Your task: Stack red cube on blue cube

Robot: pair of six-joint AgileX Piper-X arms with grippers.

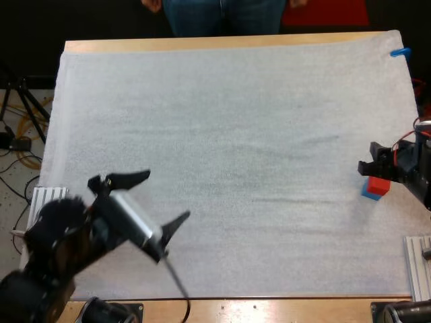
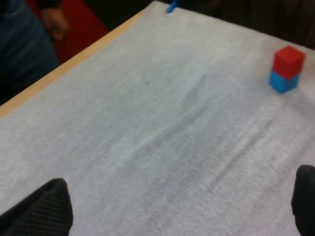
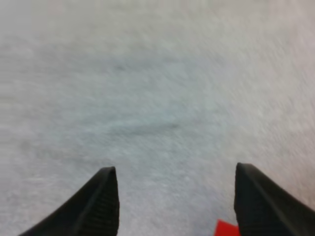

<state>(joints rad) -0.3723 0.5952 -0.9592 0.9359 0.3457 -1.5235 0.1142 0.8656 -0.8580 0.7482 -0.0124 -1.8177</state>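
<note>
Right claw [image 1: 367, 157] [image 3: 174, 169], two black tapered fingers with ribbed inner faces, stands half open and grips nothing. Its arm reaches in high from the right edge with the fingertips pointing left, well above the stack of cubes. Between the fingers, close beside one of them, a corner of the small, matte, sharp-edged red cube [image 1: 380, 185] [image 2: 289, 59] [image 3: 226, 229] shows; that finger does not touch it. The red cube sits squarely on the bright blue cube [image 1: 370, 194] [image 2: 282, 82] of the same shape, the pair upright near the right edge of the white mat [image 1: 222, 121]. The mat is fleecy and soft, with shallow wrinkles running across its middle. It covers nearly all of the pale wooden table [image 1: 202, 44], whose bare edge shows along the far and near sides.

Well apart from the cubes, at the near left, the left claw [image 1: 153, 200] [image 2: 182, 177] is spread wide and empty. Its arm rises from the near left corner, angled toward the middle of the mat, and the fingers hang above bare fleece. Beyond the far edge stands a person in blue jeans [image 1: 222, 15], with a hand [image 2: 55, 22] hanging at each side.
</note>
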